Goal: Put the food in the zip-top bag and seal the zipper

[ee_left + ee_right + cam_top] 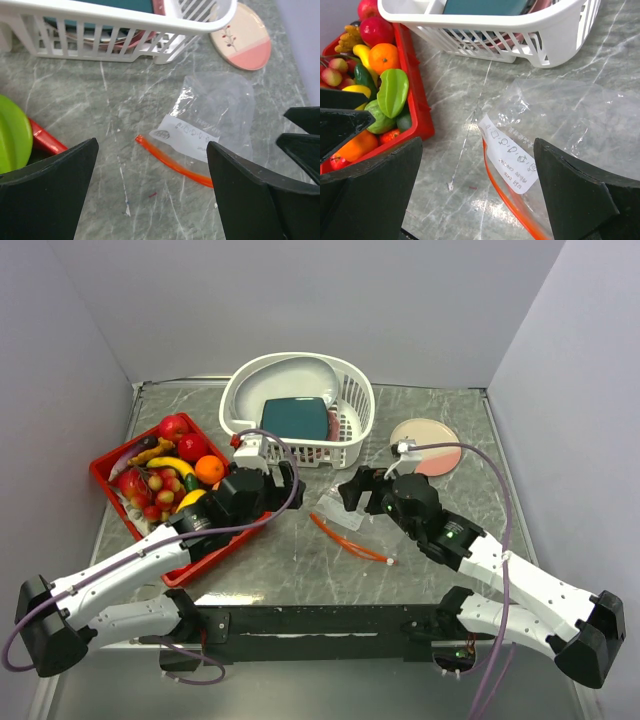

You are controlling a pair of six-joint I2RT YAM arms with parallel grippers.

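The zip-top bag (352, 523) lies flat and empty on the grey table between my two grippers. Its orange-red zipper (350, 540) runs along the near edge, and a white label sits by the mouth. The food (165, 475) is piled in a red tray (205, 558) at the left: apples, an orange, a banana and grapes. My left gripper (283, 488) hovers open just left of the bag (215, 107), zipper (170, 161) below its jaws. My right gripper (350, 492) hovers open over the bag (570, 117) and zipper (512, 206). Neither gripper holds anything.
A white slotted basket (350, 405) with a teal slab (297, 418) stands behind the bag. A pink and cream plate (432, 445) lies at the back right. The red tray's wall (415, 90) is close to the left of the bag. Grey walls enclose the table.
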